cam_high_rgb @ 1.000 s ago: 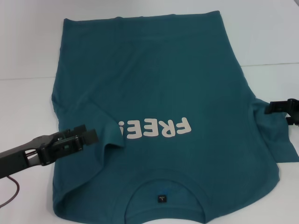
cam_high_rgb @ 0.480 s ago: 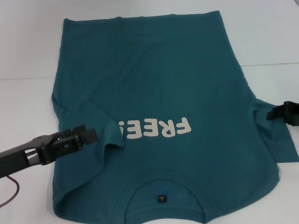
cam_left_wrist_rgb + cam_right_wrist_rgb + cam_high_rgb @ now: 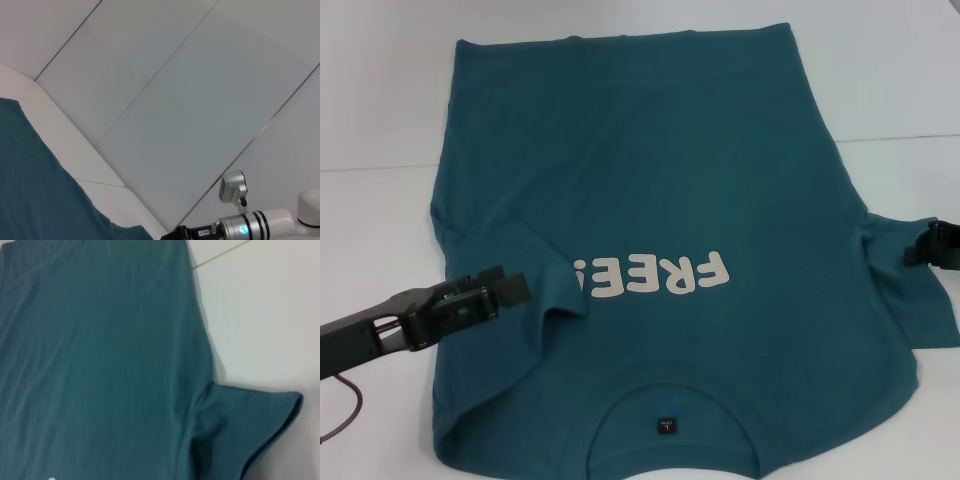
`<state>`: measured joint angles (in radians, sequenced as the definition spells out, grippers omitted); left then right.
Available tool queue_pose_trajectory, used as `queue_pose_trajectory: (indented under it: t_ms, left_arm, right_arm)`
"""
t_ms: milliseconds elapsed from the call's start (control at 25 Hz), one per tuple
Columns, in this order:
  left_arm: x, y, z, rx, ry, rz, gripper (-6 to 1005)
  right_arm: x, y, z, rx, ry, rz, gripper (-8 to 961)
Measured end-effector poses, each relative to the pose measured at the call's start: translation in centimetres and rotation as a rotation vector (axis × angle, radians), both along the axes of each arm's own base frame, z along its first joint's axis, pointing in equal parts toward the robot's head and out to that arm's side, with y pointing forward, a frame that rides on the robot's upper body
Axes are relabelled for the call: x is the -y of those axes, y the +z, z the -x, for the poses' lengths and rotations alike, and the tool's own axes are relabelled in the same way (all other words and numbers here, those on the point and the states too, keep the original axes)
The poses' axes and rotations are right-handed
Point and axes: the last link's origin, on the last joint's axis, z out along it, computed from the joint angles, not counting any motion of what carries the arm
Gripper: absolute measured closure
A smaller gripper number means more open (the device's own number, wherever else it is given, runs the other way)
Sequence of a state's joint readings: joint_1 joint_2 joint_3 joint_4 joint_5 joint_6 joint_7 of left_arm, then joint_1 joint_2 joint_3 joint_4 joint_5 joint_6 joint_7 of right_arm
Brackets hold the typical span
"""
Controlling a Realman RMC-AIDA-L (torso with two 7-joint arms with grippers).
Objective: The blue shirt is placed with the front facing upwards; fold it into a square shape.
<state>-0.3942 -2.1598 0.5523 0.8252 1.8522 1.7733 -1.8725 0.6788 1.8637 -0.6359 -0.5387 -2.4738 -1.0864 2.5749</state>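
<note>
Lying front-up, blue shirt (image 3: pixel 660 190), white lettering, left sleeve folded inward

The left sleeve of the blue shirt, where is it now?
In the head view, the left sleeve lies folded inward over the blue shirt, partly covering the white lettering, just beside the left claw.

The right wrist view shows the blue shirt (image 3: pixel 100 355) lying flat on a white table (image 3: pixel 265 315), the teal cloth filling most of the picture with soft lengthwise creases. One side edge of the body runs along bare table, and a short sleeve (image 3: pixel 245 432) sticks out from it, its hemmed cuff curling up a little off the surface. A thin seam line (image 3: pixel 220 254) crosses the table near the shirt's corner. A speck of white lettering (image 3: pixel 50 478) peeks in at the picture's edge.
</note>
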Motion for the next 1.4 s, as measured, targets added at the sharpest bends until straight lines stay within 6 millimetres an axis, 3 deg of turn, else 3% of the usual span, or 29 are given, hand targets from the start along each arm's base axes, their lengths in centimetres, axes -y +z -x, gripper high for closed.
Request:
queue_pose_trajectory:
  t_ms: [320, 560, 760, 1080, 1400]
  left_arm:
    - [0.0, 0.0, 0.0, 0.004, 0.004, 0.003, 116]
    - [0.1, 0.2, 0.1, 0.016, 0.012, -0.001, 116]
    - [0.1, 0.4, 0.2, 0.024, 0.018, -0.005, 116]
    - [0.2, 0.7, 0.3, 0.034, 0.034, -0.006, 115]
    - [0.2, 0.8, 0.5, 0.04, 0.044, -0.016, 116]
  right_arm:
    - [0.1, 0.4, -0.2, 0.009, -0.004, 0.003, 922]
    - [0.4, 3.6, -1.2, 0.05, -0.04, -0.058, 921]
    - [0.1, 5.7, -0.6, 0.064, -0.028, -0.101, 920]
    - [-1.9, 5.8, 2.2, 0.061, 0.041, -0.096, 919]
    - [-3.4, 4.4, 6.4, 0.015, 0.136, -0.01, 918]
